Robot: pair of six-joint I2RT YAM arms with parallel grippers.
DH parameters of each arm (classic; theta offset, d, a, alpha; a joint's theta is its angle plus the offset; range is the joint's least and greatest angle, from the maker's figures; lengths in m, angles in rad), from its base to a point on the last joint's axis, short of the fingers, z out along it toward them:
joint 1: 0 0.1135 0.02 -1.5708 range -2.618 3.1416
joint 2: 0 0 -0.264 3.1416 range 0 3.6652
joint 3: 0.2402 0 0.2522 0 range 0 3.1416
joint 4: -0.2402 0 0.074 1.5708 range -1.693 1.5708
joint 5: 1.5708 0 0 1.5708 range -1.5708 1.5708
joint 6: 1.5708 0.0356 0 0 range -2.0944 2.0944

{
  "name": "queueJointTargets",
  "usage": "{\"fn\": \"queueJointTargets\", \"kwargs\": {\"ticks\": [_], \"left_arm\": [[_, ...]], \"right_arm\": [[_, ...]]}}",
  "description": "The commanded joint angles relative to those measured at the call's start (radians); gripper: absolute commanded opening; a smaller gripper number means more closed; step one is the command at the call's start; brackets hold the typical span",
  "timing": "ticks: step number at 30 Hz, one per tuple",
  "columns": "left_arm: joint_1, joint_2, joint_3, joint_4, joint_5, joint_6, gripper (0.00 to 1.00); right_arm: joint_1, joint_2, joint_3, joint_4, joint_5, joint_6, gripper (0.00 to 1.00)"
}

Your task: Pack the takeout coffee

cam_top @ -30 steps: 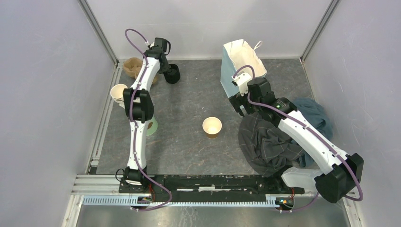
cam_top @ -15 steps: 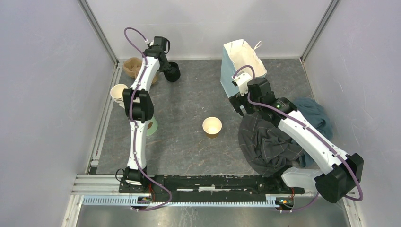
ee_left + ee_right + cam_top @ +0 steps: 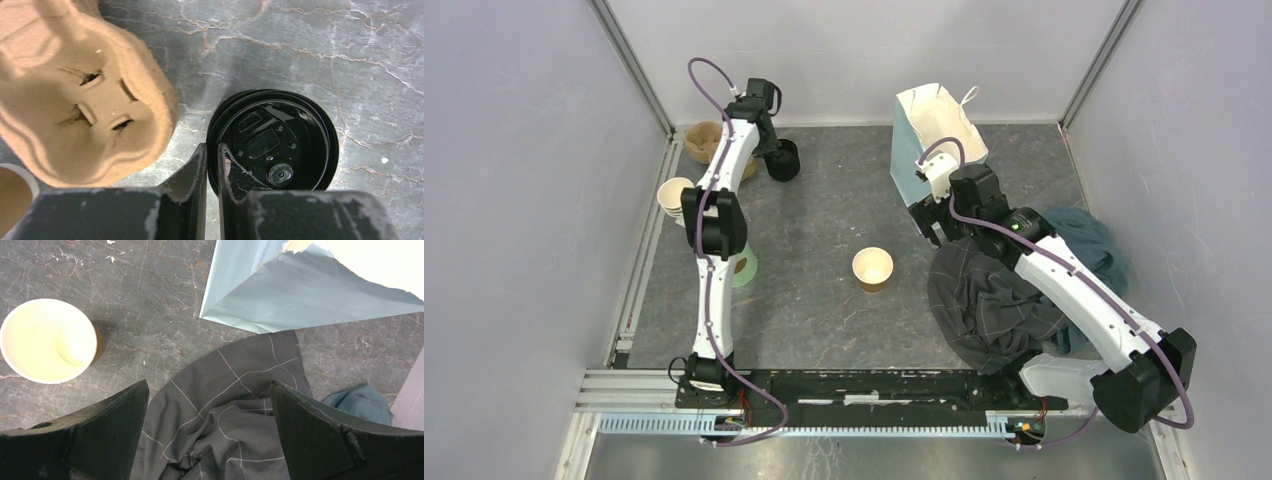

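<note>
left fingers (image 3: 200, 165): pinched narrow on rim of glossy round black lid (image 3: 280, 140), beside moulded pulp tray (image 3: 75, 100) | right fingers (image 3: 115, 420): spread wide over checked cloth (image 3: 225, 405) | paper cup (image 3: 47, 340): stood open on veined counter (image 3: 150, 290)

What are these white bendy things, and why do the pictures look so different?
They are two robot arms bolted to a table. One picture looks down from above; the other two come from little cameras on each arm's wrist, so you see its fingers. On the table are an open paper cup, a paper bag, a dark cloth and a cardboard cup tray. The left gripper pinches the rim of a black lid. The right gripper is wide open above the cloth, holding nothing.
</note>
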Motion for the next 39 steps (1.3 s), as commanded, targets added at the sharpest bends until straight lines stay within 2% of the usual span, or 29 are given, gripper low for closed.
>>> {"fn": "queueJointTargets", "kwargs": {"ticks": [1,4,7,10,13,14,16,19,21,22,29,39], "left_arm": [[0.016,-0.102,0.001,-0.011,-0.025,-0.015,0.02],[0.025,-0.104,-0.014,-0.003,0.037,-0.035,0.02],[-0.026,-0.128,-0.017,-0.003,-0.133,0.007,0.02],[-0.028,-0.146,-0.07,0.044,-0.056,-0.01,0.02],[-0.06,-0.113,0.0,-0.026,-0.144,-0.003,0.02],[-0.066,-0.116,-0.009,-0.025,-0.135,-0.008,0.02],[-0.046,-0.133,-0.059,-0.003,-0.023,-0.055,0.02],[-0.083,-0.115,-0.009,-0.061,-0.163,-0.036,0.02],[-0.058,-0.109,-0.024,-0.063,-0.025,-0.075,0.02],[-0.047,-0.112,-0.035,-0.064,-0.01,-0.098,0.02],[-0.054,-0.143,-0.047,-0.021,-0.06,-0.06,0.02],[-0.045,-0.163,-0.05,-0.023,-0.003,-0.092,0.02]], "right_arm": [[-0.004,-0.027,0.018,0.032,-0.009,0.002,0.98],[-0.005,-0.028,0.017,0.036,-0.015,0.003,0.98],[-0.003,-0.028,0.016,0.037,-0.016,0.006,0.98],[-0.004,-0.032,0.013,0.036,-0.013,0.006,0.98],[-0.005,-0.033,0.014,0.034,-0.015,0.005,0.98],[-0.004,-0.033,0.014,0.032,-0.014,0.005,0.98],[-0.004,-0.034,0.013,0.032,-0.011,0.003,0.98],[-0.005,-0.035,0.01,0.034,-0.017,0.005,0.98],[-0.004,-0.033,0.011,0.033,-0.017,0.005,0.98],[-0.004,-0.032,0.013,0.034,-0.02,0.005,0.98],[-0.004,-0.038,0.007,0.036,-0.024,0.008,0.98],[-0.004,-0.033,0.01,0.039,-0.041,0.014,0.98]]}}
